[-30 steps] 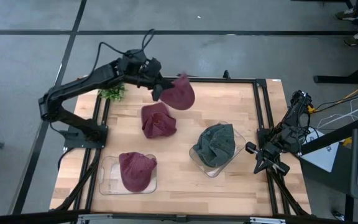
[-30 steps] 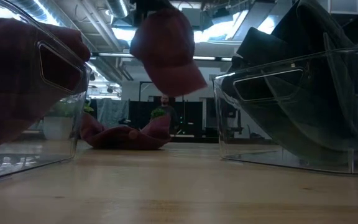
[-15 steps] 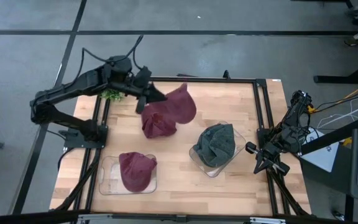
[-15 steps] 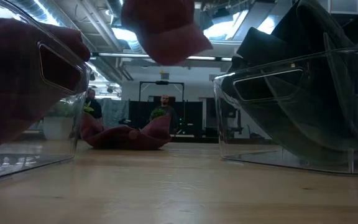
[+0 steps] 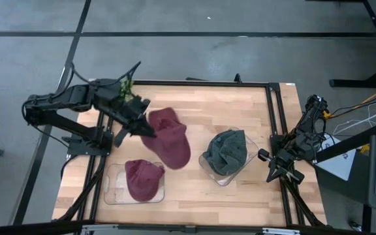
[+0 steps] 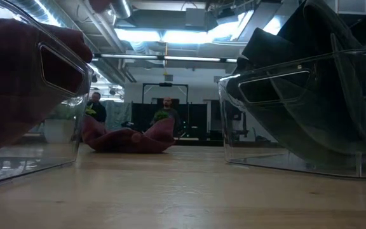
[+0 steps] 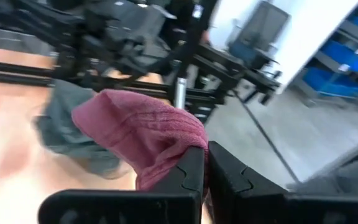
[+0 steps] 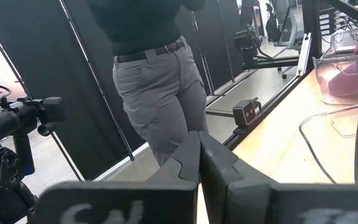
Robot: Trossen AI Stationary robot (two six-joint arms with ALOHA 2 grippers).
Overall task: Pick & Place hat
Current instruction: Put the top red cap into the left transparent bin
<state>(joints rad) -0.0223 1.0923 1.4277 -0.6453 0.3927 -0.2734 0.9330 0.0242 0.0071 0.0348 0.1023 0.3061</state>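
Hanging limp from the left fingers [image 5: 138,126], a crumpled maroon hat [image 5: 170,141].

High view: overhead, facing straight down on the whole table [image 5: 240,189] and both arms.
Low view: at tabletop level, close behind two clear bins [image 6: 300,114], facing level across the boards into the room.
Left wrist view: past its own fingers [image 7: 188,177], toward the far table frame.
Right wrist view: off the table edge, toward a standing person [image 8: 157,81].
Shared: the clear bins, the dark red hat on the table [image 6: 129,138].
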